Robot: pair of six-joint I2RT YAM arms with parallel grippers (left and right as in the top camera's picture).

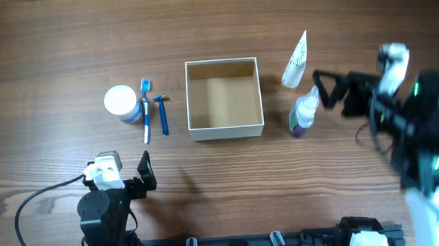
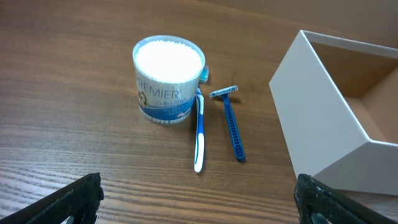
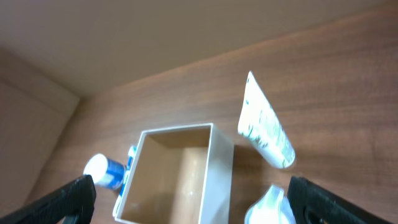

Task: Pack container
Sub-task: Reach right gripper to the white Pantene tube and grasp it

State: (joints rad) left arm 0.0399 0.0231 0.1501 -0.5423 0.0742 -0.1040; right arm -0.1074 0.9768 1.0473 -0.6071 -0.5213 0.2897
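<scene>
The wooden table (image 1: 50, 41) carries everything loose. Nearest us, by the near edge left of centre, the left gripper (image 2: 198, 183) stands spread wide and empty. Mid-table sits the container (image 1: 227, 131), nothing in it, with the jar (image 1: 121, 104), toothbrush (image 1: 145, 115) and razor (image 1: 163, 115) toward the left edge. Toward the right edge our right gripper (image 1: 323, 90), jaws apart and empty, hovers just beside the spray bottle (image 1: 303, 112), the tube (image 1: 295, 62) beyond. We judge a skewed closing could knock the bottle away or shove the container.
</scene>
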